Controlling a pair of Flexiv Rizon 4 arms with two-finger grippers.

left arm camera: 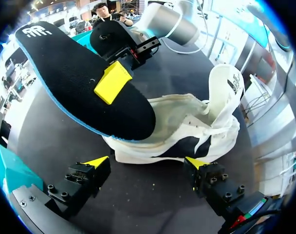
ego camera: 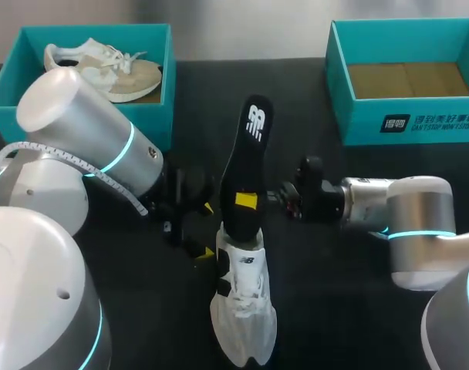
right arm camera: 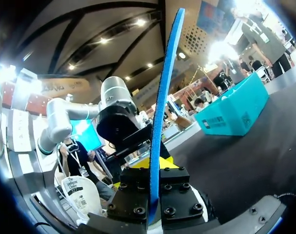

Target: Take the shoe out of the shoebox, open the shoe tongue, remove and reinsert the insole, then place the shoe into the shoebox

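The right claw (ego camera: pixel 251 201) pinches the light, likely floppy insole (ego camera: pixel 247 158) mid-length, only its lower tip at the soft sneaker's opening; the left claw (left arm camera: pixel 146 166) hangs released.

Black insole (left arm camera: pixel 65 73) (blue-edged) juts from white shoe (left arm camera: pixel 179 122).

White arms (ego camera: pixel 72 116), glowing cyan rings (ego camera: pixel 127 149)

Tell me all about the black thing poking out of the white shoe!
It is the insole: long, flat and black on top, with a white logo near its far end and a thin blue edge. It looks like soft foam. Its lower end sits at the white shoe's opening, and the rest slopes up and out. The right tool pinches it from both sides.
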